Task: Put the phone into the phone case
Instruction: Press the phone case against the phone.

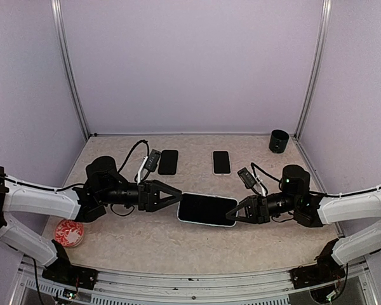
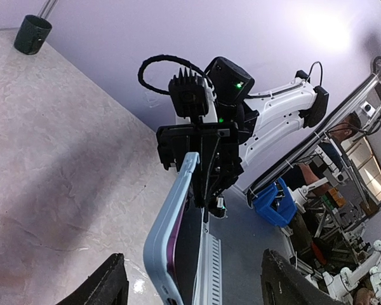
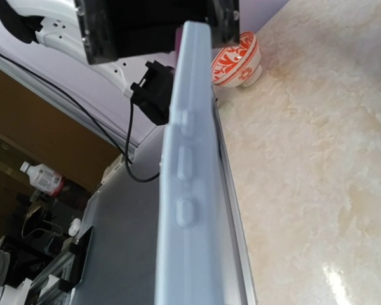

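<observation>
A phone (image 1: 206,210) with a dark screen is held tilted above the middle of the table, seated in a light blue phone case (image 2: 168,235). The phone's purple side (image 2: 178,236) shows inside the case rim. My right gripper (image 1: 235,217) is shut on the right end of the cased phone. My left gripper (image 1: 176,197) is at its left end, jaws open, with one finger (image 2: 108,283) on each side of the case and clear of it. In the right wrist view the case's button edge (image 3: 187,190) fills the middle and hides my right fingers.
A black phone (image 1: 168,161) and a white-edged phone (image 1: 221,162) lie flat toward the back. A black cup (image 1: 279,141) stands at the back right corner. A red patterned bowl (image 1: 69,232) sits near the front left edge.
</observation>
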Motion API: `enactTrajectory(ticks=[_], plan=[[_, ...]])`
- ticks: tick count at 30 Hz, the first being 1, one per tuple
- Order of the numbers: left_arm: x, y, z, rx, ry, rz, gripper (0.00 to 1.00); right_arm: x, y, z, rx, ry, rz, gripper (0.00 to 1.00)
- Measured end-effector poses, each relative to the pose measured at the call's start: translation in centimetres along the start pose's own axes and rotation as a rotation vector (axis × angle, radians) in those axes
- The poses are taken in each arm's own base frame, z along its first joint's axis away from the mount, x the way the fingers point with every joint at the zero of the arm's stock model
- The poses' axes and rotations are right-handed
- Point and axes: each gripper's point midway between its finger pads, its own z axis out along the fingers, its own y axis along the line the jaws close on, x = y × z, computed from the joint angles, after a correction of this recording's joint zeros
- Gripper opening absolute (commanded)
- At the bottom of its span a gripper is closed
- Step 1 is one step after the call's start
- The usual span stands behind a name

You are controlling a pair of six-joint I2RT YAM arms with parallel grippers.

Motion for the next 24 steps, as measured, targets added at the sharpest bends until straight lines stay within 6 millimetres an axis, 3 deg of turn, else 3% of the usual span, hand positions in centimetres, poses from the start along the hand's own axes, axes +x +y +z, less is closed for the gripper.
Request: enactTrajectory(ticks=[3,6,11,18,24], plan=[[-0.3,-0.5,1.0,0.013,0.02,0.014,0.67,0.0,0.0,0.0,0.0,0.001,0.001,0.0],[0.5,-0.4,2.0,0.02,0.055,0.014,0.58,0.1,-0.1,0.0,0.001,0.003,0.005,0.0],[1.4,0.4,2.3,-0.004,0.086,-0.003,0.29,0.3,-0.3,0.1,0.008,0.011,0.008,0.0],[1.8,1.6,2.2,-0.058,0.097,-0.014,0.0,0.4,-0.8,0.2,0.035,0.03,0.001,0.0],[1.7,1.7,2.2,-0.068,0.098,-0.004,0.0,0.4,-1.2,0.3,0.059,0.044,-0.017,0.0]])
